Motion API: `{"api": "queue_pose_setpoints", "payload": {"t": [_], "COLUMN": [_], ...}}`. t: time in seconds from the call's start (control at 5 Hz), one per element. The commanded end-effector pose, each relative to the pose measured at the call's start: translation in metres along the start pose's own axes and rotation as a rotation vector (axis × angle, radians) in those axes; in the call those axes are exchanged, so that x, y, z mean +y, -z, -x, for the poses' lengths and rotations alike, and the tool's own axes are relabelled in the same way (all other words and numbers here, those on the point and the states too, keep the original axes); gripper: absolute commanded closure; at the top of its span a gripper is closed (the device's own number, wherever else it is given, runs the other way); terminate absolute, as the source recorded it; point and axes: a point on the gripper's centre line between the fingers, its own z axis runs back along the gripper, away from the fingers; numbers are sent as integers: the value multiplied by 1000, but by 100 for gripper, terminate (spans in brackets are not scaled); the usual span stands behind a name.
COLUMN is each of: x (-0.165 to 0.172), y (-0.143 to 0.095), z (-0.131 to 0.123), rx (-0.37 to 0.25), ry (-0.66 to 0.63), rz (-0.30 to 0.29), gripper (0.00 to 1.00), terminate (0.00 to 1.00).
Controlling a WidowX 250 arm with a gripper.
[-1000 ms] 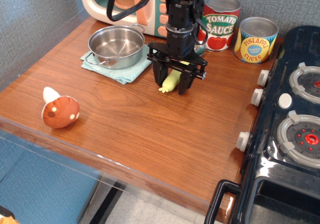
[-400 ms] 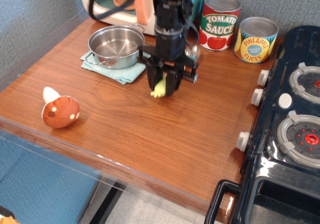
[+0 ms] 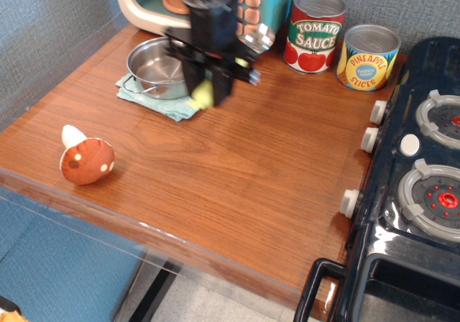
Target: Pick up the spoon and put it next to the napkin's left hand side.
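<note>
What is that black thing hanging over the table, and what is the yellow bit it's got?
The black thing is a robot arm, seen from a camera looking down at a wooden table. At its end is a gripper whose jaws work like pinching fingers. They are shut on a spoon; the yellow bit is its chunky handle, and the picture is blurry there. Under the arm sits a steel pot on a blue napkin. A toy mushroom lies near the front edge. At the back are a toy microwave and two cans, tomato sauce and pineapple slices. On the right is a toy stove.
</note>
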Motion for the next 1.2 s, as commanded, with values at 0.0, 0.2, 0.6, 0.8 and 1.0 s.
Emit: {"api": "queue_pose_setpoints", "payload": {"t": [0.0,0.2,0.6,0.8,1.0], "x": [93,140,164,164,174], "y": [-34,-20,15,32,36], "z": [18,33,48,53,60], "rx": [2,102,165,206,215], "ry": [-21,-12,16,20,-23], "rz": [-116,-205,-195,-201,-215], "gripper": [100,100,100,100,100], "terminate": [0,0,0,0,0]}}
